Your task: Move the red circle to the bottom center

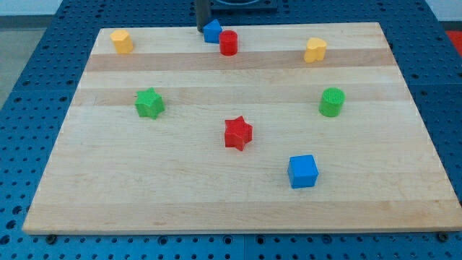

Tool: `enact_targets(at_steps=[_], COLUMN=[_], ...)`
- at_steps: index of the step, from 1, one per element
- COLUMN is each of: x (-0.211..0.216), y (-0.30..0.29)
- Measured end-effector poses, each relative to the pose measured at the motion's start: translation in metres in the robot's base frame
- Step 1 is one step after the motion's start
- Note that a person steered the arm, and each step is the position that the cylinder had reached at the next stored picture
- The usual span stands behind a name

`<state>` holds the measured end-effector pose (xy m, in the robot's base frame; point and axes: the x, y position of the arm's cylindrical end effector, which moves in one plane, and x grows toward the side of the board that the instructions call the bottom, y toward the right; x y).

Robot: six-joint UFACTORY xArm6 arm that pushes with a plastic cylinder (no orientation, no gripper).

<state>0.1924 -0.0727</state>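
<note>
Wooden bench on blue pegboard | camera view: red circle at top centre, touching blue block | my tip just left of blue block, behind both | no claw fitted, state cannot be told | task barely begun, whole bench length left

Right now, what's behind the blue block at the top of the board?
My rod's tip stands just behind the blue block, apparently touching it. The red circle sits at its right. The tip's very end is partly hidden.
</note>
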Motion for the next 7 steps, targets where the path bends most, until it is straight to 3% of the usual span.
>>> enact_targets(at_steps=[5, 7], x=[0.0, 0.053], y=[0.087, 0.105])
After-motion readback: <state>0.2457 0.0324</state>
